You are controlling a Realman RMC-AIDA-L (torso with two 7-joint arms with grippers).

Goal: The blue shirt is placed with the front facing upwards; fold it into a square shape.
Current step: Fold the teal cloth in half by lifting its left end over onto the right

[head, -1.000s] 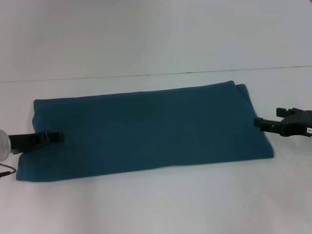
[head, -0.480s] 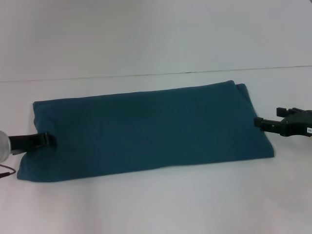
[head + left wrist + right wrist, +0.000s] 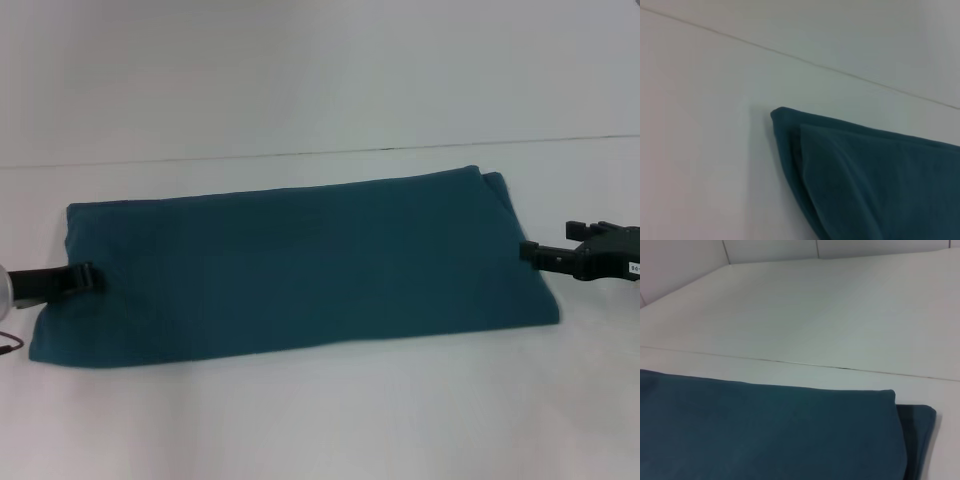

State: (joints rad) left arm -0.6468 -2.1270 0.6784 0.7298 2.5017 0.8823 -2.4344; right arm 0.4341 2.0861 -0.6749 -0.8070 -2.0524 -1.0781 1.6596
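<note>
A: Well, where do the grippers stand?

B: The black left gripper (image 3: 88, 277) lies low at the left short edge of the dark teal-blue cotton shirt (image 3: 300, 265), its tip touching the cloth; I cannot tell whether its fingers are parted. The black right gripper (image 3: 530, 252) sits at the right edge, and its fingers are wide open.

A: And the shirt?

B: Folded into a long band, flat on the white table (image 3: 330, 420), lengthwise between both grippers, with layered edges showing at each end.
</note>
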